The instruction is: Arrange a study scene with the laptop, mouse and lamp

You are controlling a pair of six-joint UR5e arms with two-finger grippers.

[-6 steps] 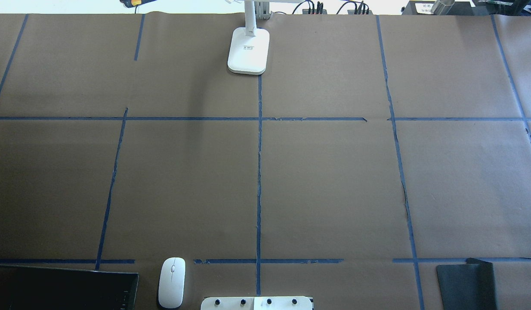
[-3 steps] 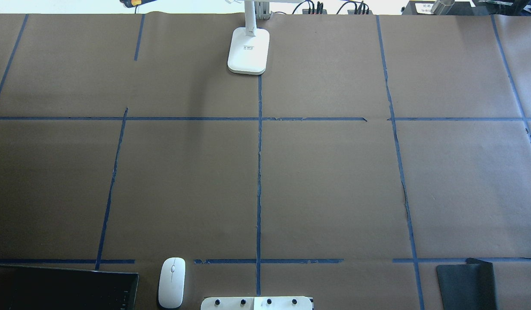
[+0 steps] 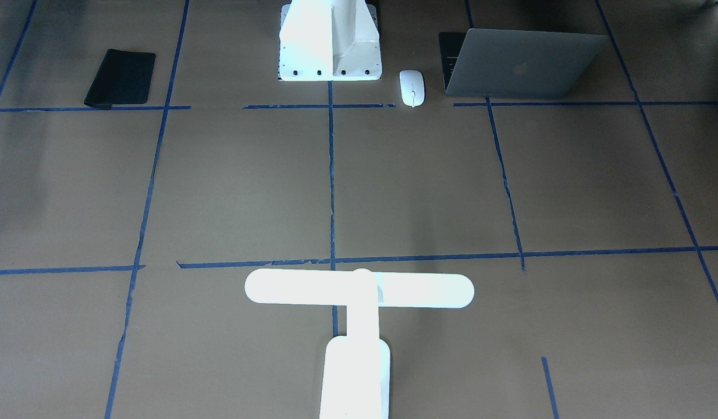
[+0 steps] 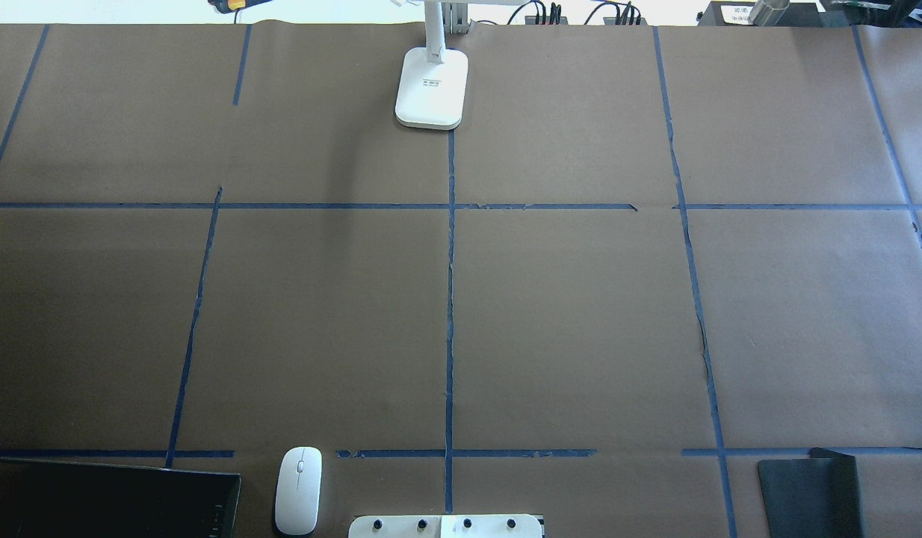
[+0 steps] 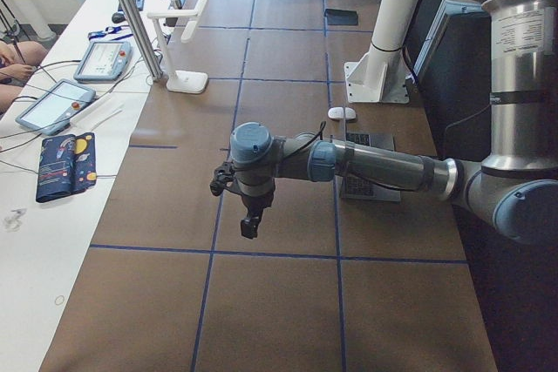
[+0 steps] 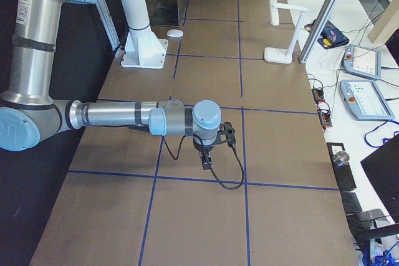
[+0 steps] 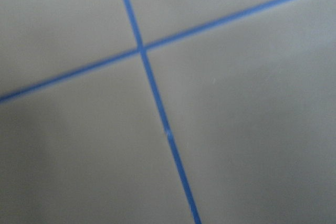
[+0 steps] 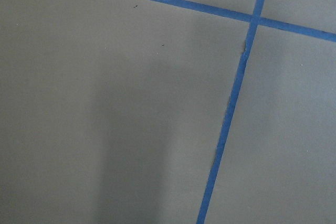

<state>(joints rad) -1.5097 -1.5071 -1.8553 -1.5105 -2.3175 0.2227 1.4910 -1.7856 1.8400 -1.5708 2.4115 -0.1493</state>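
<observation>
The grey laptop (image 3: pixel 522 64) stands open by the robot's base on its left side, and its dark edge shows in the overhead view (image 4: pixel 110 501). The white mouse (image 3: pixel 412 87) (image 4: pixel 298 489) lies beside it, next to the pedestal. The white T-shaped lamp (image 3: pixel 359 291) stands upright at the far middle edge, its base (image 4: pixel 431 88) on the centre tape line. My left gripper (image 5: pixel 248 224) and my right gripper (image 6: pixel 206 160) hang over bare table, far from all three. I cannot tell whether either is open or shut. Both wrist views show only brown paper and blue tape.
A flat black pad (image 3: pixel 120 77) (image 4: pixel 808 497) lies near the robot's right. The white bolted pedestal (image 3: pixel 330 41) stands at the near middle edge. Blue tape lines (image 4: pixel 450 299) divide the brown table. A side bench with tablets (image 5: pixel 52 102) runs along the far edge.
</observation>
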